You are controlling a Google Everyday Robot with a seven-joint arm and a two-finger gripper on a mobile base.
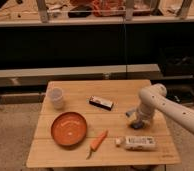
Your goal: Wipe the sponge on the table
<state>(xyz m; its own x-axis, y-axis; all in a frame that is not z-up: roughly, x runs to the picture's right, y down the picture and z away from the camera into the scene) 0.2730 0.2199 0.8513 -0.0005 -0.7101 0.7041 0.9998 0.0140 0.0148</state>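
Fingers closing on the sponge [136, 125]; gripper [137, 121] low at the right side of the table [120, 90], seemingly about to grip the sponge for wiping. Alongside, left to right: cup [56, 97], orange plate [69, 128], carrot [98, 140], black-and-white bar [101, 103], white package [140, 143], none touching the sponge.

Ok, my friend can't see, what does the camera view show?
A white robot arm has its pincer down at a small sponge on a wooden table. A cup, orange plate and carrot sit there too.
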